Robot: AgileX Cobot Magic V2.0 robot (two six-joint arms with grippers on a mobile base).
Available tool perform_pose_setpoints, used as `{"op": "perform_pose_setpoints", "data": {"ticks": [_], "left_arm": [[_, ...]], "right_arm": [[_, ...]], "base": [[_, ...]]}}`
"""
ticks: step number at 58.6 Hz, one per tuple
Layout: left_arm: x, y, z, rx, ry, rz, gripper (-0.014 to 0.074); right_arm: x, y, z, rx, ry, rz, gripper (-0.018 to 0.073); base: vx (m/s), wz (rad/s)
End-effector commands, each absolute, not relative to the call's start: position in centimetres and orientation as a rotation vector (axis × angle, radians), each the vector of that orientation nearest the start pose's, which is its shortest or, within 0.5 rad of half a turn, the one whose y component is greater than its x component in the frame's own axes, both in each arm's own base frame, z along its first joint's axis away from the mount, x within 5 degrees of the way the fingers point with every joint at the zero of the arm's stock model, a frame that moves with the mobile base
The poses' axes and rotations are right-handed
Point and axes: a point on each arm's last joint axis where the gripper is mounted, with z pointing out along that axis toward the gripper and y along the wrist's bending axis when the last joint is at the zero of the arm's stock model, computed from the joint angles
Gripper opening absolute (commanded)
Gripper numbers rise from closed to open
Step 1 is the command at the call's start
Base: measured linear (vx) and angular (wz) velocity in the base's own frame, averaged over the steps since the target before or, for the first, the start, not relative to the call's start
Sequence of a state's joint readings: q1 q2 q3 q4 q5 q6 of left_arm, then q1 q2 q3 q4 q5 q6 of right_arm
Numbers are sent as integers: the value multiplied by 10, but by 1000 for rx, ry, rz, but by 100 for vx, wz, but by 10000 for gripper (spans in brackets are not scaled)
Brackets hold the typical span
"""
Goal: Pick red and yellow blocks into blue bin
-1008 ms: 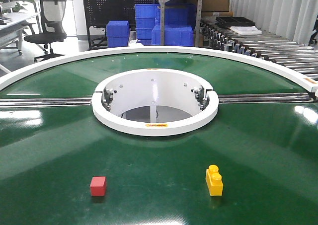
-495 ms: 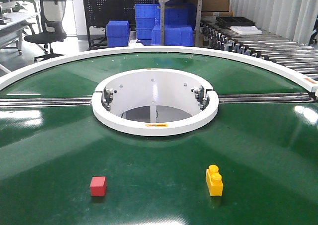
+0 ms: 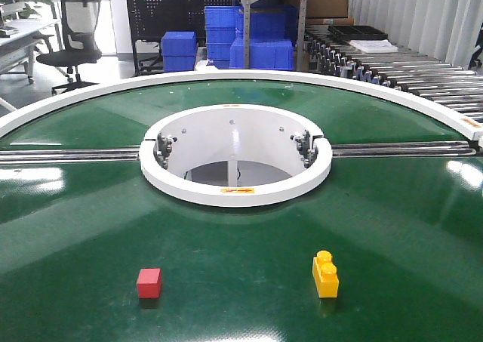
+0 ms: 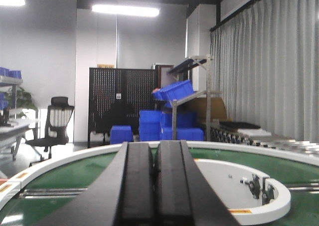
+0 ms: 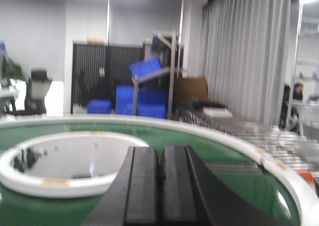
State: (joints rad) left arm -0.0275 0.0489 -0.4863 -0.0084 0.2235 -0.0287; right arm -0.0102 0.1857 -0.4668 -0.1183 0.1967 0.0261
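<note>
A plain red cube (image 3: 149, 281) lies on the green round table at the front left. A yellow brick (image 3: 325, 274) with two round studs lies at the front right. Neither gripper shows in the front view. In the left wrist view my left gripper (image 4: 157, 146) is shut and empty, its black fingers pressed together and pointing across the table. In the right wrist view my right gripper (image 5: 159, 151) is shut and empty too. The large blue bin of the task is out of view; only stacked blue crates stand far behind the table.
A white ring (image 3: 235, 187) surrounds a round opening in the table's middle, with metal rails (image 3: 72, 155) running out to both sides. Blue crates (image 3: 249, 44) on racks, an office chair (image 3: 72, 32) and a roller conveyor (image 3: 392, 66) stand beyond the table's white rim.
</note>
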Motion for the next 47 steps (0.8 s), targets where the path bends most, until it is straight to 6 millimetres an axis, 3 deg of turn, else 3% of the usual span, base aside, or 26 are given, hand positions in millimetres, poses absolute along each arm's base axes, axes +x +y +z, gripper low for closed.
{"op": "perform_pose_setpoints", "data": {"ticks": [1, 8, 19, 38, 43, 47], "left_arm": [[16, -1, 375, -9, 1333, -66, 2], [31, -1, 380, -9, 1540, -63, 2], [60, -2, 354, -10, 1792, -60, 2], [72, -3, 325, -15, 1908, -60, 6], [77, -3, 320, -14, 1960, -57, 47], [83, -3, 319, -11, 2002, -55, 129]], "right_arm": [[57, -4, 363, -55, 1476, -134, -11], [83, -6, 359, -79, 1710, -164, -11], [119, -7, 326, -78, 2039, -150, -11], [146, -7, 302, -83, 2241, -142, -6], [149, -8, 297, -83, 2276, -141, 25], [151, -7, 296, -80, 2294, -133, 82]], "base": [[0, 0], [0, 0], [0, 0], [0, 0], [0, 0], [0, 0]]}}
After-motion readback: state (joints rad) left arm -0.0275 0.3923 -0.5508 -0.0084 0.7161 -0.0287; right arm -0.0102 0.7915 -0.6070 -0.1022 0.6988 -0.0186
